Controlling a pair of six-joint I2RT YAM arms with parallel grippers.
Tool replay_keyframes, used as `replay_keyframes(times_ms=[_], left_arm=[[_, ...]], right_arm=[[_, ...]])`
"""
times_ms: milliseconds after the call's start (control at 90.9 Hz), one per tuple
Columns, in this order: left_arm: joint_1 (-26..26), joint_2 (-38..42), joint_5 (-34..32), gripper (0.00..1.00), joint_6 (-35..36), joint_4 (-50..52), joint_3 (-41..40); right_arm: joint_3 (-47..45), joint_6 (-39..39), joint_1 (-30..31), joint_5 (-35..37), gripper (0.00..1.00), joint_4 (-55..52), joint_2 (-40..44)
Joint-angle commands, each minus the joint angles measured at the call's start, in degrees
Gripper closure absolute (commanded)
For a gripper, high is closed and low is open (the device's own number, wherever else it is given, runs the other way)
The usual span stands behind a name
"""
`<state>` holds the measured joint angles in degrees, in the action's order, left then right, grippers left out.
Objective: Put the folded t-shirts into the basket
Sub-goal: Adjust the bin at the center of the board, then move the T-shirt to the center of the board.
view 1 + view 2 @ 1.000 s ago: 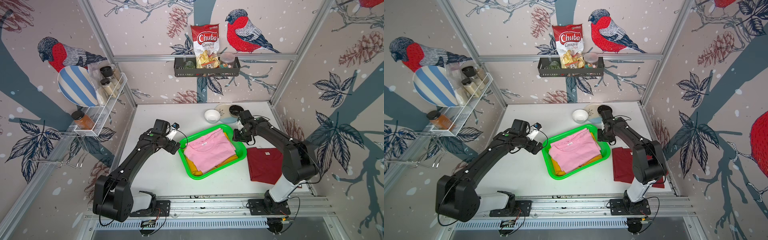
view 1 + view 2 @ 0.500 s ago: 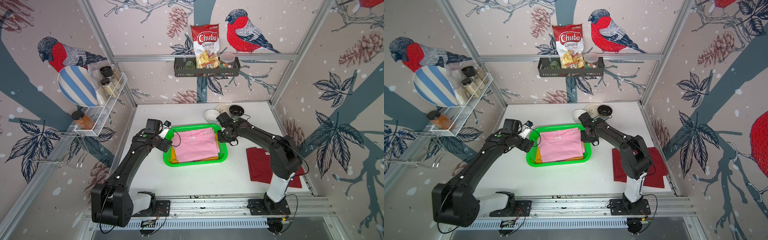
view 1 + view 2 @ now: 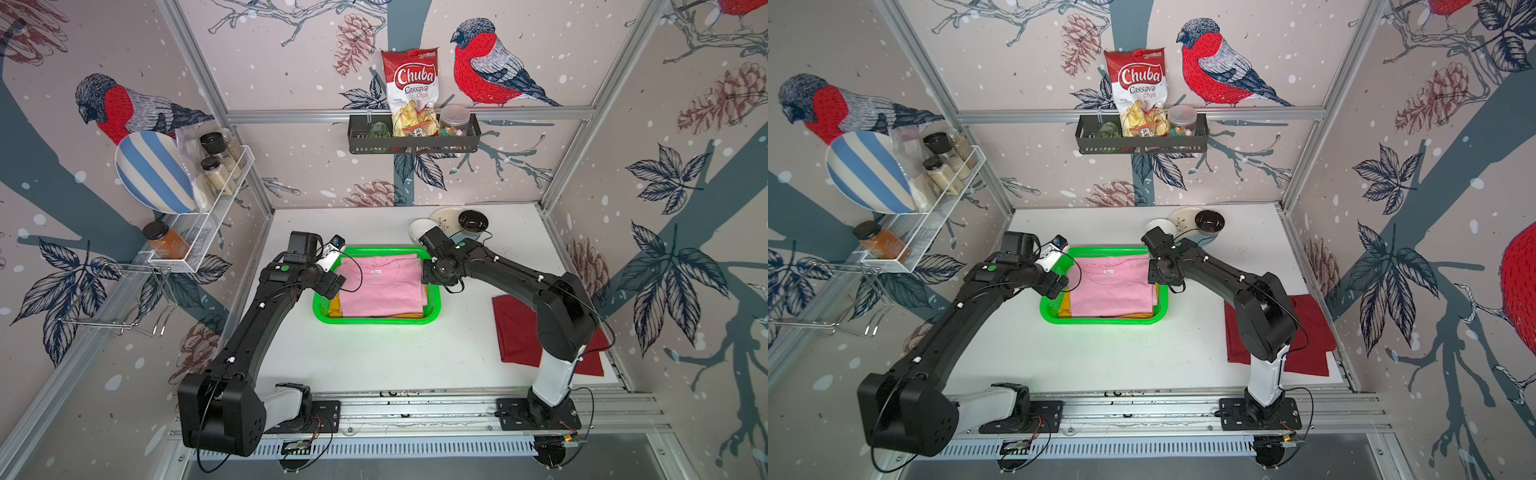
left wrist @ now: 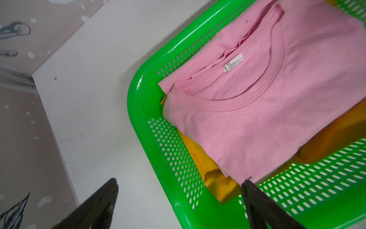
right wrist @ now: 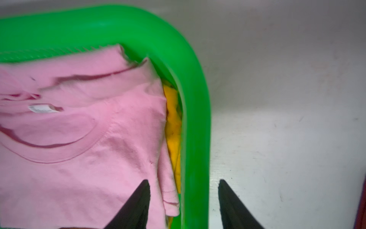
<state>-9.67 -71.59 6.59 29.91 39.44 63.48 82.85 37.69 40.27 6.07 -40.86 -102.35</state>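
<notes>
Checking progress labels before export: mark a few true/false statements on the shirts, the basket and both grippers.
1. The pink t-shirt lies on the yellow t-shirt inside the basket. True.
2. The dark red t-shirt is in the basket too. False: it lies on the table, apart from the basket.
3. The left gripper is shut on the basket's rim. False: its jaws are open, one on either side of the rim.
4. The right gripper straddles the rim with open jaws. True.
</notes>
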Motion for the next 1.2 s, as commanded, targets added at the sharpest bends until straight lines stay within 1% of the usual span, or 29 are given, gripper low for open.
replay_keyframes(times_ms=[0, 55, 99, 209, 253, 297, 352, 418, 484, 561, 649, 726, 792, 891, 1001, 1100, 1188], left_arm=[[-3.00, -1.86, 4.03, 0.05, 3.56, 2.64, 4.46], [-6.30, -3.54, 3.12, 0.05, 4.30, 3.63, 6.85], [-9.12, -5.20, 2.28, 0.05, 4.53, 4.13, 8.70], [-15.80, -9.42, 1.55, 0.05, 3.85, 4.36, 13.28], [-17.99, -11.00, 1.70, 0.04, 3.11, 4.20, 15.19], [-20.09, -12.84, 1.83, 0.04, 2.19, 4.00, 17.08], [-22.55, -14.92, 1.66, 0.04, 0.82, 3.64, 19.31], [-24.85, -17.87, 0.98, 0.04, -0.94, 3.49, 22.33], [-26.01, -20.98, 0.74, 0.04, -4.91, 3.62, 25.34], [-26.19, -24.17, 2.88, 0.04, -9.78, 4.57, 28.29], [-26.19, -27.32, 4.15, 0.04, -12.15, 6.20, 31.56], [-26.19, -29.56, 4.73, 0.05, -13.34, 7.54, 34.42], [-26.19, -31.19, 5.95, 0.04, -14.18, 8.05, 37.43], [-26.25, -33.28, 7.62, 0.05, -14.97, 7.65, 39.94], [-26.48, -36.39, 8.92, 0.05, -16.04, 7.47, 42.78], [-27.36, -39.46, 10.05, 0.04, -15.84, 7.97, 46.00], [-28.57, -42.64, 10.02, 0.04, -15.25, 8.57, 49.54]], right_arm=[[-1.34, 2.15, -2.21, 3.73, 0.39, -1.43, 6.90], [-3.39, 2.90, -4.71, 4.16, 0.36, -1.57, 11.48], [-5.70, 3.35, -8.24, 4.63, 0.34, -1.51, 14.50], [-13.17, 5.67, -17.29, 11.28, 0.31, -2.01, 22.47], [-16.55, 6.70, -20.80, 13.98, 0.31, -2.79, 25.01], [-19.79, 8.07, -24.58, 14.82, 0.32, -2.83, 27.56], [-24.17, 9.88, -28.34, 13.39, 0.34, -2.42, 29.97], [-29.97, 11.10, -31.84, 10.00, 0.37, 0.08, 32.78], [-35.08, 11.46, -34.08, 6.73, 0.43, 2.43, 33.46], [-39.59, 11.12, -35.19, 3.73, 0.51, 4.98, 32.16], [-42.32, 11.42, -35.22, -0.01, 0.59, 7.16, 28.82], [-43.58, 12.57, -33.38, -1.32, 0.63, 8.00, 26.21], [-43.92, 14.09, -30.16, -0.28, 0.64, 8.59, 24.45], [-44.21, 17.15, -25.04, -2.90, 0.66, 11.70, 20.32], [-41.95, 20.41, -18.45, -3.11, 0.67, 11.50, 15.25], [-41.87, 24.20, -13.00, -3.72, 0.68, 12.51, 14.48], [-42.41, 27.62, -9.65, -6.47, 0.68, 13.78, 16.44]])
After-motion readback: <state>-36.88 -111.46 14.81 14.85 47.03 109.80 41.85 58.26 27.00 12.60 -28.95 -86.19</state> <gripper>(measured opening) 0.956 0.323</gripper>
